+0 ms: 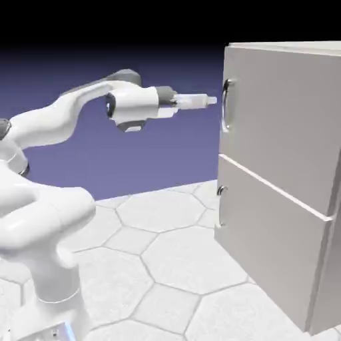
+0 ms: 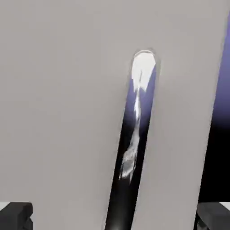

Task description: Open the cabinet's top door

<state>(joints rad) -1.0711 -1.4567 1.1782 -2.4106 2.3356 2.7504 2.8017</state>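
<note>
Blue-violet backdrop | glossy curved handle (image 2: 127, 164) | claw (image 2: 115, 218): 2 fingertips apart

Floor (image 1: 193, 256): pale tiles, grey joints, below the tool (image 1: 212, 100)
Cabinet (image 1: 283, 126): standing on it, ahead of the tool
Arm's base (image 1: 50, 320): behind and below the tool

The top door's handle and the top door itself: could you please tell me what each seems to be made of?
The handle looks like polished metal, perhaps chrome: it mirrors the blue-violet backdrop and a bright white patch. The top door looks like smooth painted board or sheet metal, matt light grey with no grain; which one, I can't tell.
</note>
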